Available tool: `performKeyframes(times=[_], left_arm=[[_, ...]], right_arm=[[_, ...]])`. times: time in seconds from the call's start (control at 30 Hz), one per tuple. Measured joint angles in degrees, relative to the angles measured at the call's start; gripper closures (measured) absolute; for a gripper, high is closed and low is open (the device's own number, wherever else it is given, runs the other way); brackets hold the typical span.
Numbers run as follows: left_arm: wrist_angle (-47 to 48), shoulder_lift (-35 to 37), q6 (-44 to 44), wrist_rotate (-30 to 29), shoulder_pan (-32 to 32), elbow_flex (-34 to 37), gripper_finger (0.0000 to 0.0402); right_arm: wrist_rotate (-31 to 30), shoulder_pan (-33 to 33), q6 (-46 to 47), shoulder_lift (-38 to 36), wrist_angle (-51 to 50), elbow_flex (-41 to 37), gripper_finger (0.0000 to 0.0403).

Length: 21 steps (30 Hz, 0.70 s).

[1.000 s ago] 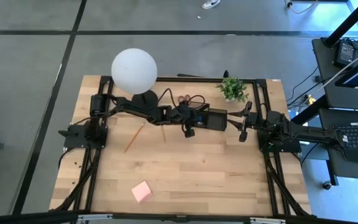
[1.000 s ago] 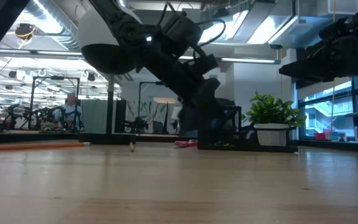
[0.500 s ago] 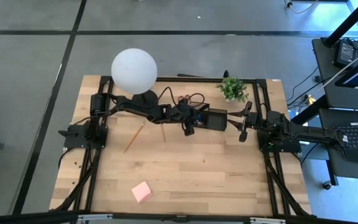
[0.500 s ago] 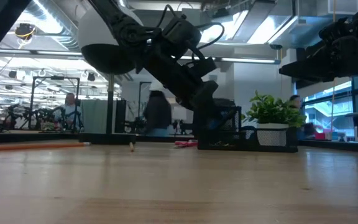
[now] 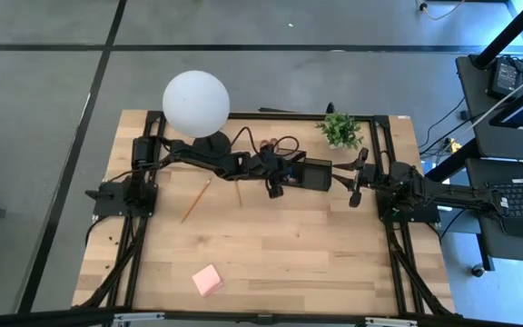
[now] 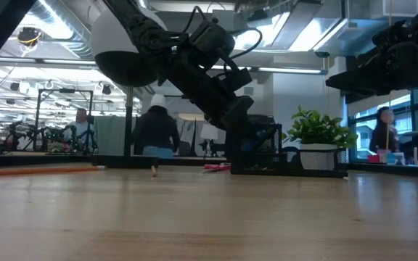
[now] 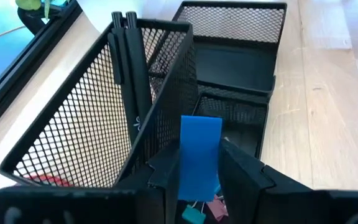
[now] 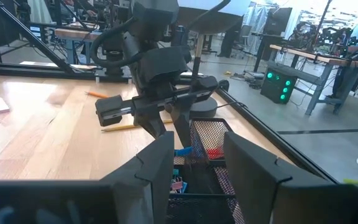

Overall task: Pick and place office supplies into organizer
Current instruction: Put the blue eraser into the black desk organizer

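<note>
While the left gripper [image 7: 199, 168] hangs over the organizer [image 7: 166, 99], its fingers [image 7: 241, 174] pinch the blue eraser [image 7: 199, 155] upright above a low compartment holding clips [image 7: 194, 213]. Two pens [image 7: 129, 68] stand in the tall bin. Right gripper [image 5: 356, 186] waits just beside the organizer; grip state unclear. Pencils [image 5: 196, 199] and sticky pad [image 5: 207, 280] lie on the table [image 5: 316, 263].

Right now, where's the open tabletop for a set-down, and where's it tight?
Free: the broad wood between the pink sticky-note pad and the arms' row, plus the front right of the table. Crowded: the back strip, where lamp, plant, organizer, left gripper and right gripper bunch together.
</note>
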<state>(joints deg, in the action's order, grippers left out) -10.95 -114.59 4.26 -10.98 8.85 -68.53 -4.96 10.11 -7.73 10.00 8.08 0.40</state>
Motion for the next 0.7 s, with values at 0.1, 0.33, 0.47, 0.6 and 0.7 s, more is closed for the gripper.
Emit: performKeyframes(times=[0.1,0.33,0.47,0.6,0.7], left_arm=[[1.0,0.0,0.0,0.0,0.0,0.0,0.0303],[0.9,-0.3,0.0,0.0,0.0,0.0,0.0298],[0.9,-0.4,-0.1,0.0,0.0,0.0,0.0299],[1.6,-1.3,-0.7,0.2,0.0,0.1,0.0293],[1.2,-1.2,-0.8,0.2,0.0,0.0,0.0287]], right_arm=[[0.0,0.0,0.0,0.0,0.0,0.0,0.0258],[0.0,0.0,0.0,0.0,0.0,0.0,0.0258],[0.0,0.0,0.0,0.0,0.0,0.0,0.0258],[0.0,0.0,0.0,0.0,0.0,0.0,0.0258],[0.0,0.0,0.0,0.0,0.2,0.0,0.0258]])
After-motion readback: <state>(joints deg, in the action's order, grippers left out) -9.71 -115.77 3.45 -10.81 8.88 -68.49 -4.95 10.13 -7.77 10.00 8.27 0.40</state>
